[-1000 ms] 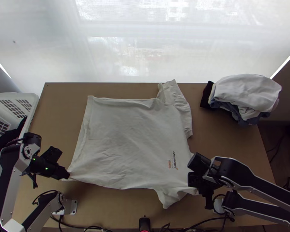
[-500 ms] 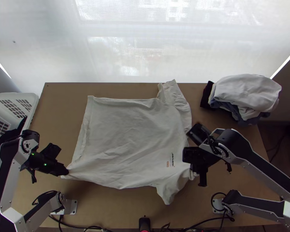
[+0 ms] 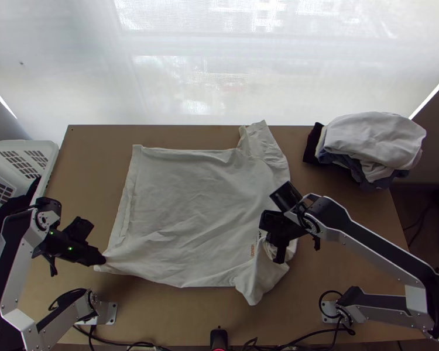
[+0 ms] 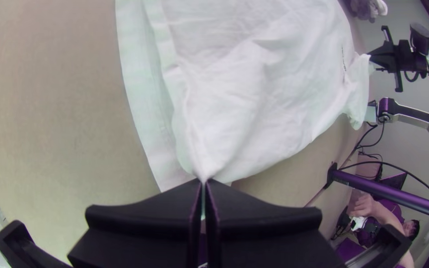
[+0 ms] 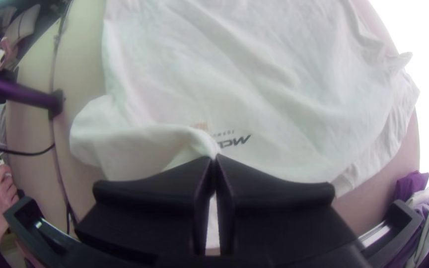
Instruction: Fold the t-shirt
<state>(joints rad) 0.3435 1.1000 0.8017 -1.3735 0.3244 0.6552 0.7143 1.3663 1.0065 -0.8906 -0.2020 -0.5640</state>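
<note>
The white t-shirt (image 3: pixel 190 210) lies spread on the table, its hem toward the left and one sleeve at the upper right. My left gripper (image 3: pixel 102 261) is at the shirt's lower left corner; in the left wrist view that left gripper (image 4: pixel 204 181) is shut on the hem corner, with creases running from it. Over the shirt's right part stands my right gripper (image 3: pixel 277 257). The right wrist view has the right gripper (image 5: pixel 214 158) shut on a lifted fold of the shirt beside the dark chest print, which is partly covered. The near sleeve hangs bunched below it.
A pile of folded or stacked clothes (image 3: pixel 374 143) lies at the table's upper right. A white basket (image 3: pixel 20 150) with dark cloth inside stands at the left edge. Cables (image 3: pixel 190 346) run along the near edge. A person's hands are beyond that edge in the wrist views.
My right gripper has moved up and to the left from the shirt's lower right, drawing the near sleeve side inward over the shirt. The left gripper has hardly moved.
</note>
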